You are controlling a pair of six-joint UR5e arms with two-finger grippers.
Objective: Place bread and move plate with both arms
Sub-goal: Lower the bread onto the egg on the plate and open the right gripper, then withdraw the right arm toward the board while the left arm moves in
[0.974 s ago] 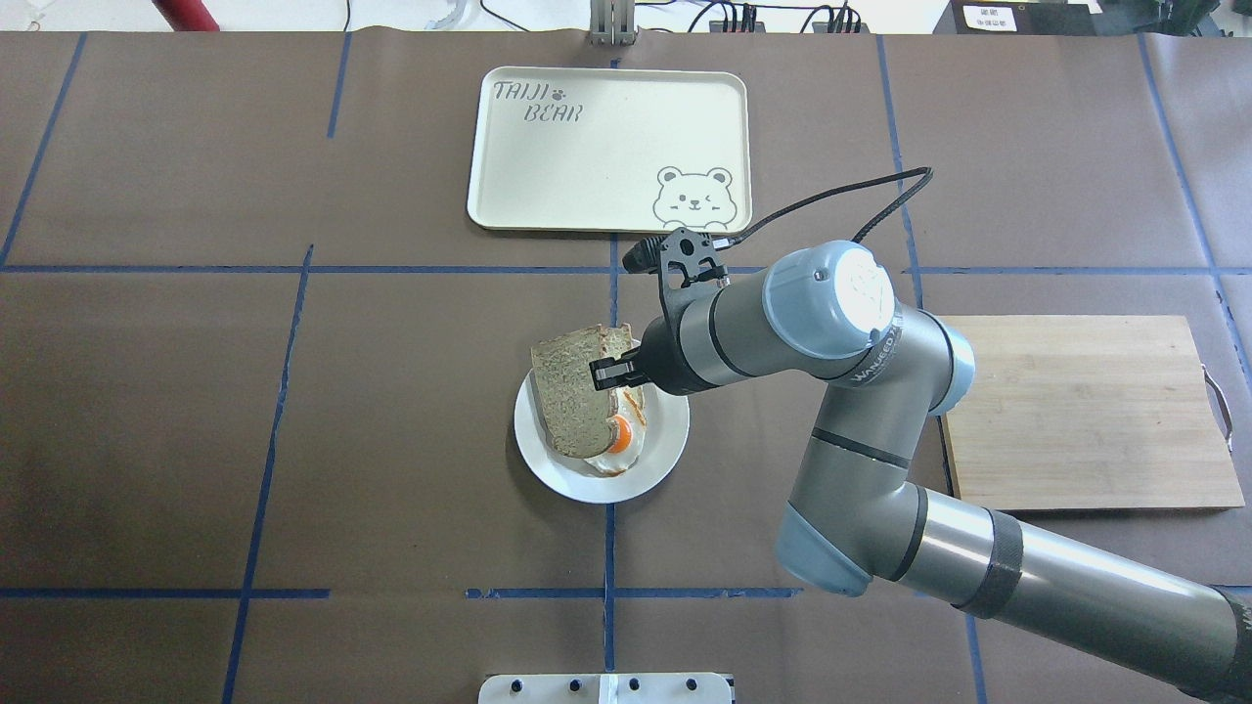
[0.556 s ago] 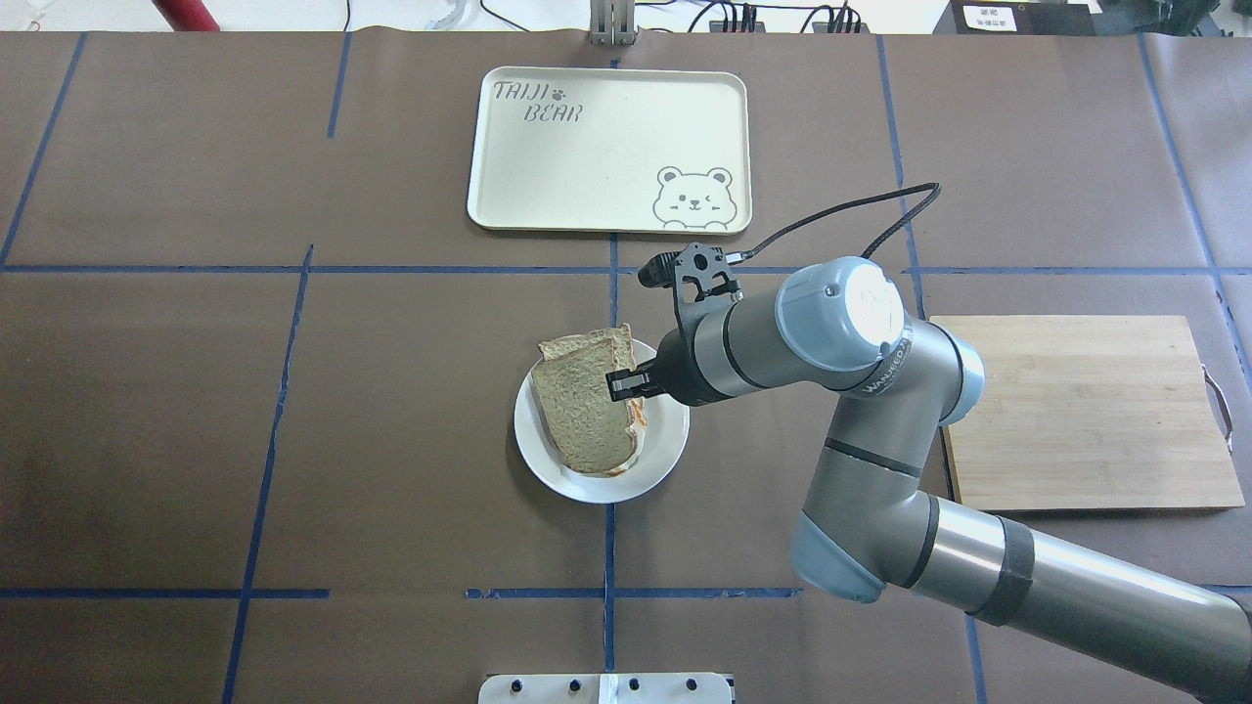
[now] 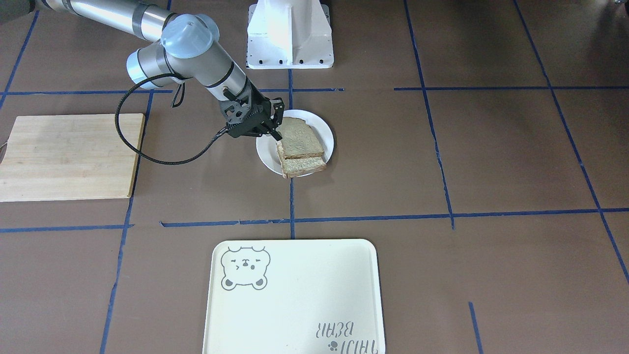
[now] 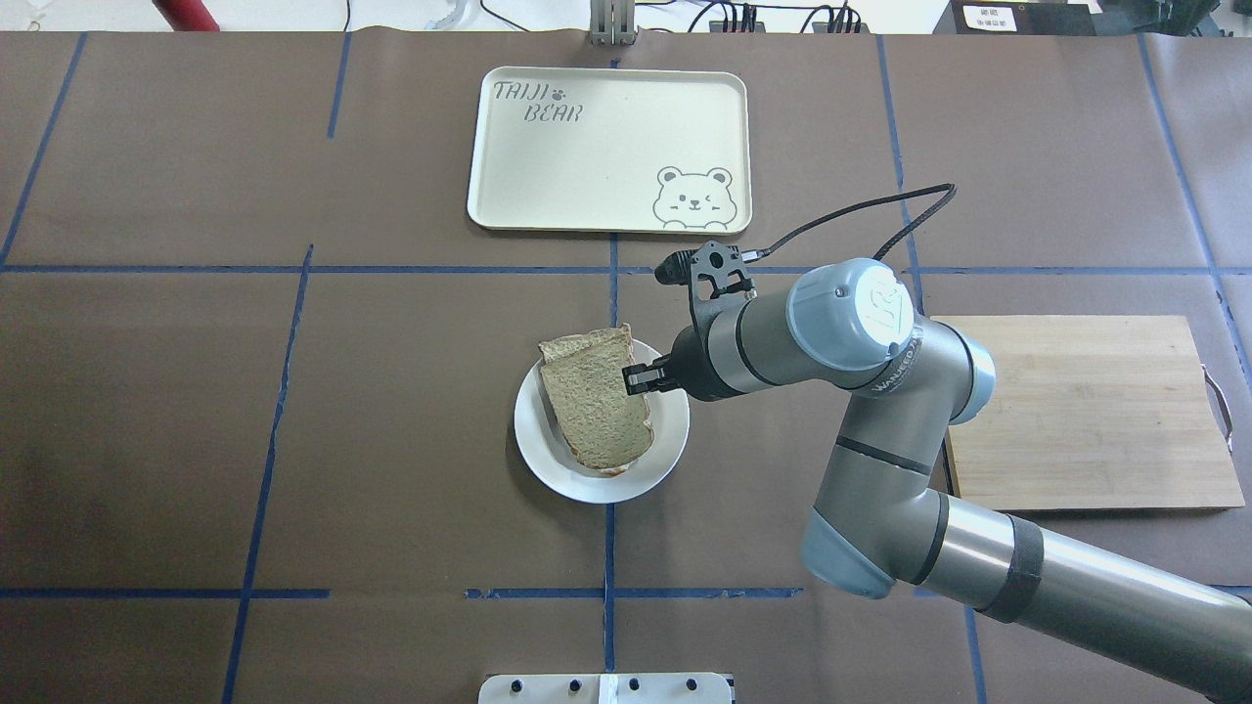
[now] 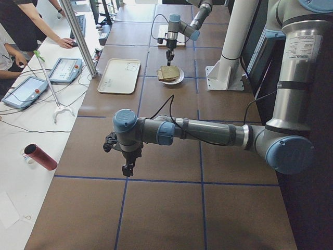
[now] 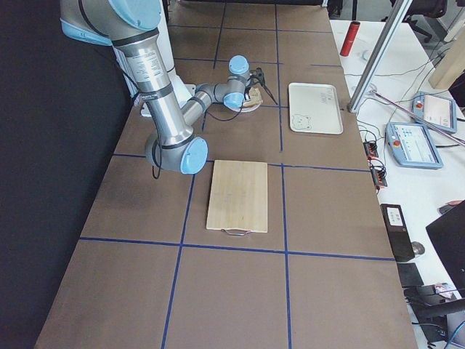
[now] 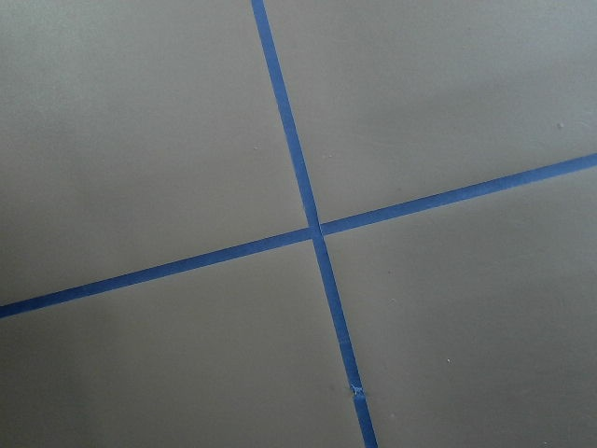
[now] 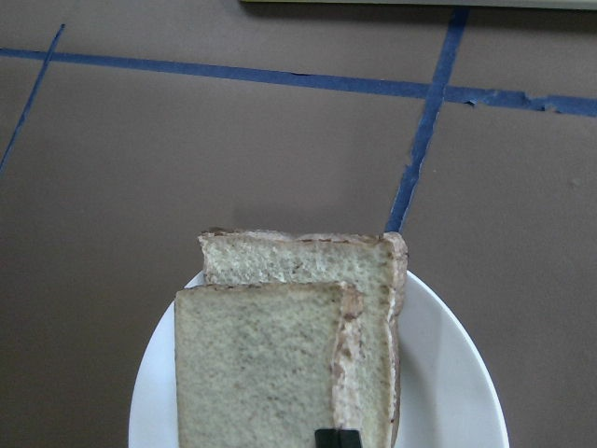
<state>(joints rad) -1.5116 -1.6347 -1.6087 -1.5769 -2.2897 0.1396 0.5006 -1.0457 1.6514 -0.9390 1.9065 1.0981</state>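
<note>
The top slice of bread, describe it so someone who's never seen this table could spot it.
Near the middle of the brown table, short of the cream bear tray, sits a white plate. Of the two bread slices stacked on it, the top slice is the speckled tan one; the lower slice peeks out toward the tray, and the fingers of the right gripper pinch the top one's edge.

cream bear tray (image 4: pixel 606 147) far side; wooden board (image 4: pixel 1086 411) right

bread (image 4: pixel 595 411): brown speckled slice, lying flat on another slice (image 8: pixel 298 254) | plate (image 4: pixel 665 445): small, round, white, under both slices | right gripper (image 4: pixel 638 377): closed on the bread's edge
</note>
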